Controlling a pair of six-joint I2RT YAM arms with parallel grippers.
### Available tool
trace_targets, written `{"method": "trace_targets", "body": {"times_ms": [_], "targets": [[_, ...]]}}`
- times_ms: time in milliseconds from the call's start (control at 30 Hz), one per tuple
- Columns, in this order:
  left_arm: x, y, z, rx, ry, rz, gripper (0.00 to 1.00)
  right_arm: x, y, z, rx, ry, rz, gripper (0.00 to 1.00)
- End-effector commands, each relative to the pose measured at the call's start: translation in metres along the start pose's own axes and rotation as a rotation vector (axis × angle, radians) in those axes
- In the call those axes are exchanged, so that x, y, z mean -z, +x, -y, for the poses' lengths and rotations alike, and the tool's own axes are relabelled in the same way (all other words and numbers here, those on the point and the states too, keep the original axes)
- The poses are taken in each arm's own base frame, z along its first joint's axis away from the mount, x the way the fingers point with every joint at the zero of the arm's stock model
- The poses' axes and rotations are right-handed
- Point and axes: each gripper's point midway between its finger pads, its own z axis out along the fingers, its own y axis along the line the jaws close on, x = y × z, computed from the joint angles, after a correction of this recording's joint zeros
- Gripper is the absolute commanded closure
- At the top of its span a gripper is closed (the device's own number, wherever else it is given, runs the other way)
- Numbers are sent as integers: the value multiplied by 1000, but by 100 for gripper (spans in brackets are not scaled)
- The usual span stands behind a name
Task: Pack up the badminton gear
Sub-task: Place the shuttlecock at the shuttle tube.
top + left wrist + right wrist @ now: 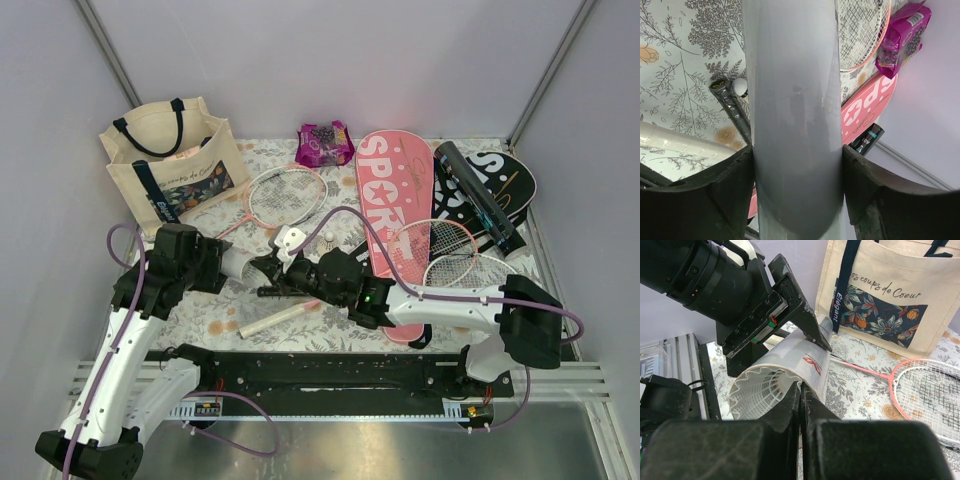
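Loading of a shuttlecock (760,390) into the white tube (812,357) seems to be the step in hand. The left pincer (797,192) is clamped around the tube, one finger on each side. It holds the tube in the air over the left half of the bench (215,315), about midway between the near and far edges, with the mouth turned toward the right arm. The right pincer (801,390) is closed almost fully, with only a thin slit between its fingers, and it pinches the wavy rim of the shuttlecock's skirt. The shuttlecock is right at the mouth of the tube; whether its nose is inside cannot be told from the wrist view. The next move probably asks for a straight push along the axis of the tube, then a release that does not drag the shuttlecock out. A racket's white handle (280,318) lies closer to the near edge.
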Motion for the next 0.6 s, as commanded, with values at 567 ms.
{"method": "trace_targets", "body": {"times_ms": [567], "targets": [[25,1,37,1,150,-16,96,13,-34,21,-58,126,61,62]]}}
